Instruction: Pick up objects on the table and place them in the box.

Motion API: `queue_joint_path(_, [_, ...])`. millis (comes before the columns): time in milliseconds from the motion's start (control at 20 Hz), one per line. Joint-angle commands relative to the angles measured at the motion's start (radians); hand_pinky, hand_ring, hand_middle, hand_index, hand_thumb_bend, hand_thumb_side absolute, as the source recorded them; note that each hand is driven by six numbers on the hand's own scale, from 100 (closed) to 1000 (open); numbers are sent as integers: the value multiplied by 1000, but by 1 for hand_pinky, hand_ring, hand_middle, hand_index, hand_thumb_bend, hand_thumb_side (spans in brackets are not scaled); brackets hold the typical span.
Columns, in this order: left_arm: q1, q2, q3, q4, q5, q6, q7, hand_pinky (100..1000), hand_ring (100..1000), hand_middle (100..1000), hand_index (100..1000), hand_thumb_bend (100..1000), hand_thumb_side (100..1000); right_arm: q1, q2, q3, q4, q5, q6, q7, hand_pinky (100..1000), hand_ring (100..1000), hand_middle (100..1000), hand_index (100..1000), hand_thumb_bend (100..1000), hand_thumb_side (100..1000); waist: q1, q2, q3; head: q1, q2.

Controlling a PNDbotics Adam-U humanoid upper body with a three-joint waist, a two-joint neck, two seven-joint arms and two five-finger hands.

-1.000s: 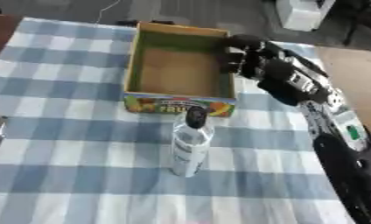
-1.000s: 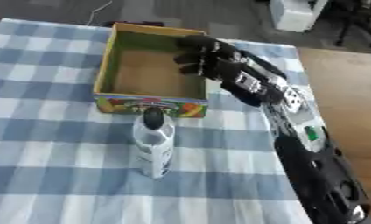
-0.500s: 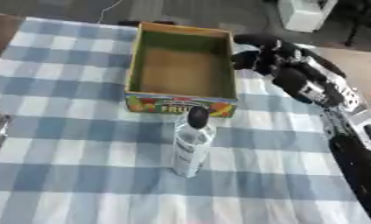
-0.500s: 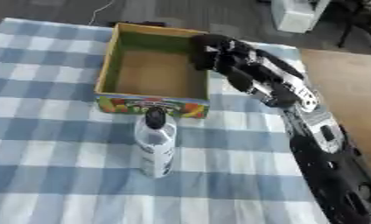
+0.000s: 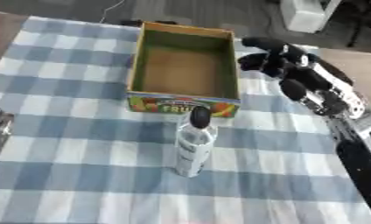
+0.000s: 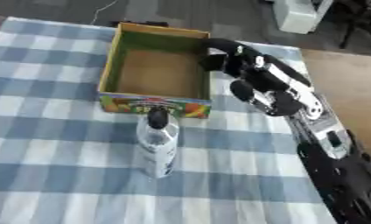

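Bottle (image 5: pixel 193 142) with a black cap stands upright on the checked cloth (image 5: pixel 81 175), just near of the box (image 5: pixel 183 98). Farther back, the box shows only its bare brown floor. Right hand (image 5: pixel 274 59) hovers beside its far right wall, fingers open, holding nothing.

One box (image 5: pixel 184 99), one bottle (image 5: pixel 193 146), two robot hands (image 5: pixel 273 61)
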State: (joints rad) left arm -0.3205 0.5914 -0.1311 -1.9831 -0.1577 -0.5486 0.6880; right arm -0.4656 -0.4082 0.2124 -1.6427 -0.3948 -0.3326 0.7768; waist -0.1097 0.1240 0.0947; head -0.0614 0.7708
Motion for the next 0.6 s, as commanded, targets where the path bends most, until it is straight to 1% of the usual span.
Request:
queue_joint_path(50, [-11,25,5,-17,3,-32,29,494,589,652,738,100,819,-4,-39,7,-24,9,-118,108,929,910,1000,1000,323,520,4,-16,1,5,-1])
queue_joint_path(300, [-11,26,5,-17,3,-32,28,494,589,652,737,100,819,2,-49,19,-24,34,-148,129,924,905,1000,1000,321,537,4,-16,1,7,-1])
queue_joint_path(600, [-10,25,4,-17,4,-31,26,493,588,652,737,100,819,1,-42,25,-12,37,-152,130,920,903,1000,1000,320,568,4,-16,2,7,-1])
